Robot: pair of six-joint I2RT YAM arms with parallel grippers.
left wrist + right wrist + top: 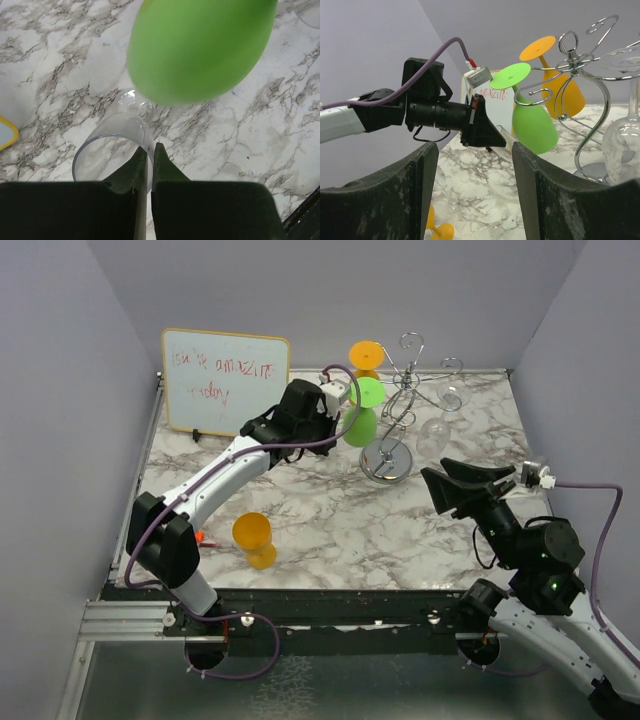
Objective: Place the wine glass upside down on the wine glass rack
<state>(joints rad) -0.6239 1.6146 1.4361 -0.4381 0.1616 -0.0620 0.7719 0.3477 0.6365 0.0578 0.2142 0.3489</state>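
**A:** Three glasses hang foot-up on the wine glass rack (386, 469) at upper centre of the overhead view: a green glass (362, 423), an orange glass (366, 353) and a hanging clear glass (437, 430). Where is ours?

**B:** In the left gripper (150, 148). In the left wrist view its fingers are nearly together, pinching the thin wall of the clear wine glass (107, 147) at the rim, lower left of centre. The small ring beyond the rim looks like its foot, so I take it the glass lies roughly level, just beside the green bowl.

**A:** And the right gripper (471, 148)?

**B:** Jaws wide apart, holding nothing, at the right of the overhead view, well apart from the rack. Leave it out of this.

**A:** So how should the hang be done?

**B:** I'd turn the wrist until the foot is uppermost, then slide the stem sideways into a free curl so the foot rests on the wire. I cannot tell which curl is free. Go slowly: a pinch on the rim wall may let the glass swing. Skirt the green bowl, and open the jaws only once the wire carries the foot.
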